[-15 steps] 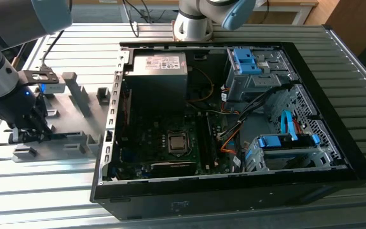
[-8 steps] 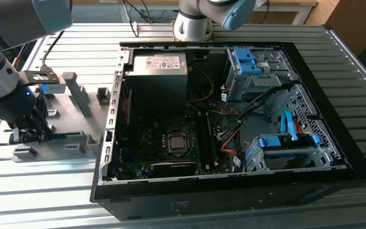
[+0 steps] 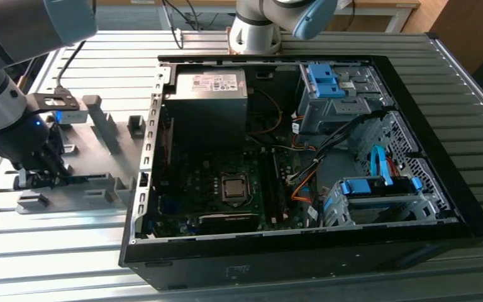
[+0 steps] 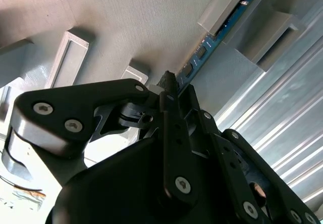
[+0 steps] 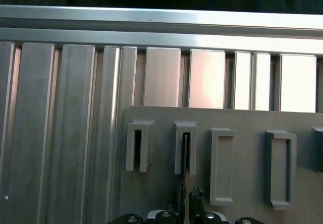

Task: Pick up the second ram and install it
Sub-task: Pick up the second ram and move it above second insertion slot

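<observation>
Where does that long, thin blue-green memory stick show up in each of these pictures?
Exterior view: the long, thin blue-green memory stick is a dark strip on edge in the grey plastic fixture, at the exterior view's left.
Second wrist view: the stick runs blue-green through a slot block.
First wrist view: the stick is a thin line in one slot block.
Shared landmark: the fixture's upright blocks.

We see a ribbed metal table (image 3: 443, 94) of long parallel slats under everything; in the first wrist view those slats (image 5: 207, 77) catch bright light near the edge rail, with darkness beyond. Past the table in the exterior view stand a pale wooden desk (image 3: 376, 7) and a brown wooden panel (image 3: 468, 25); dark cables (image 3: 177, 25) run down beside them.
</observation>
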{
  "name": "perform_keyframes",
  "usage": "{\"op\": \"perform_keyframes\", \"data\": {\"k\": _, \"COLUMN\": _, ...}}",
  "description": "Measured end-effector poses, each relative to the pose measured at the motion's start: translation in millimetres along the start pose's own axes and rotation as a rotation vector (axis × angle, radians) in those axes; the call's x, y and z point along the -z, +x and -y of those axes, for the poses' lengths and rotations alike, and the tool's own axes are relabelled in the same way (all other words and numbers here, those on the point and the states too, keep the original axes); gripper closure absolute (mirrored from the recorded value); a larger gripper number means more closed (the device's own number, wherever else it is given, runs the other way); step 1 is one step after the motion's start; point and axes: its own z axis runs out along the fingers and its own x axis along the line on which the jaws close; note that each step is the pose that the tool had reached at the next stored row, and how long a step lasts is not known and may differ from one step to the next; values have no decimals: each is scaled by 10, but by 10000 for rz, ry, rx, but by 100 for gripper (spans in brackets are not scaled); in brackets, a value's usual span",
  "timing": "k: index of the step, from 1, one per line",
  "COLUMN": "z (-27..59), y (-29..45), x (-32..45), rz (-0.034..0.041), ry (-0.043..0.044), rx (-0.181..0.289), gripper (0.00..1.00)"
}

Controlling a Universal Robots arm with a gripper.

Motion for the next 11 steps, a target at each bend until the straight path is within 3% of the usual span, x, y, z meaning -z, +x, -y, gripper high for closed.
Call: {"op": "perform_keyframes", "data": {"k": 11, "z": 26, "y": 1, "x": -3, "rz": -1, "ry": -1, "rx": 2, "gripper": 76}}
